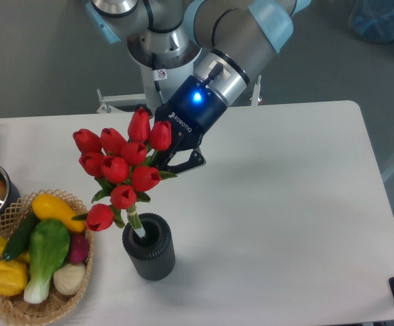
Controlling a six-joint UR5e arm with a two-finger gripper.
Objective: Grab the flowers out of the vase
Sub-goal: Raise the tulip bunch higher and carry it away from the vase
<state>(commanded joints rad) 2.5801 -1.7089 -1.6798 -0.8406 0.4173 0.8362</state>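
Red tulips, the flowers, are held up in the air by the gripper, and only the green stem ends dip into the mouth of the dark grey vase standing near the front of the white table. I think the bunch could slip or tip sideways, since it leans left toward the wicker basket of vegetables, and the stems could catch the rim and knock the vase over (it looks small and light). The jaws look closed tight on the flowers just behind the buds, though the blooms hide the fingertips.
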